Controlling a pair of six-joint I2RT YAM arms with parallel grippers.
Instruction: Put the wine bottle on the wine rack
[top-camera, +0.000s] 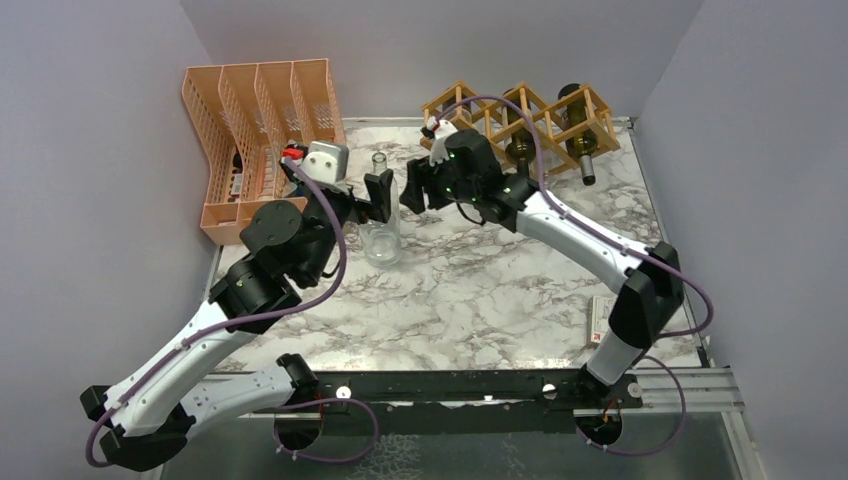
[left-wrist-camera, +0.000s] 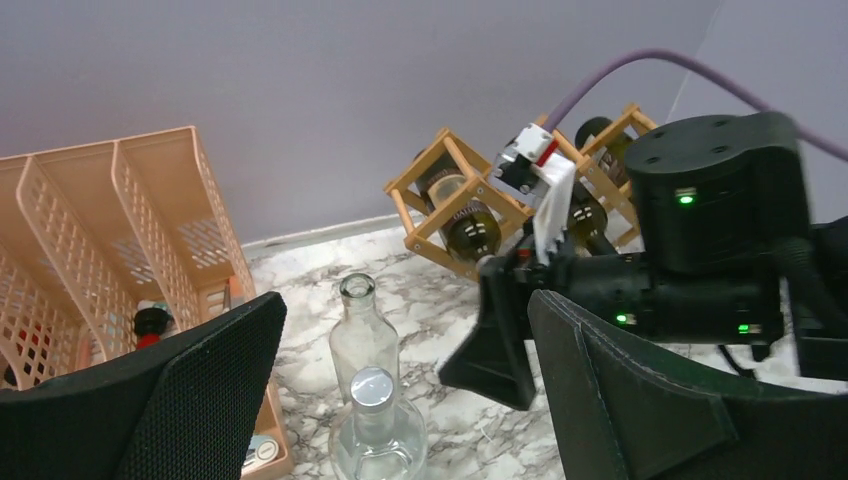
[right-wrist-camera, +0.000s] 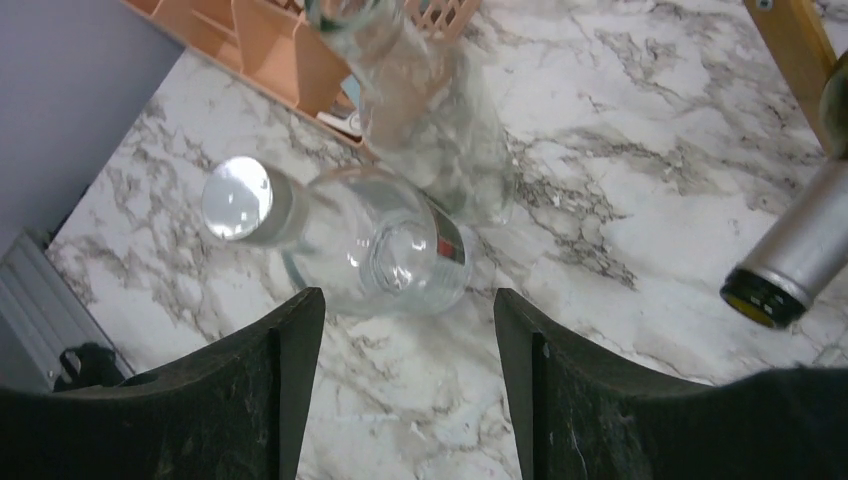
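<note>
A squat clear glass bottle (top-camera: 381, 243) with a silver cap stands near the table's middle. A slim clear bottle (top-camera: 379, 166) with an open neck stands just behind it. The light wooden wine rack (top-camera: 520, 112) sits at the back right with dark bottles in its cells. My left gripper (left-wrist-camera: 400, 390) is open, its fingers higher than the capped bottle (left-wrist-camera: 375, 425) without touching it. My right gripper (right-wrist-camera: 410, 390) is open and empty, just right of the capped bottle (right-wrist-camera: 380, 245) and the slim bottle (right-wrist-camera: 420, 100).
A peach mesh file organizer (top-camera: 262, 135) stands at the back left, small items inside. A dark bottle's foil-wrapped neck (right-wrist-camera: 790, 260) juts from the rack (left-wrist-camera: 450, 190) toward my right gripper. A small box (top-camera: 598, 322) lies at the right edge.
</note>
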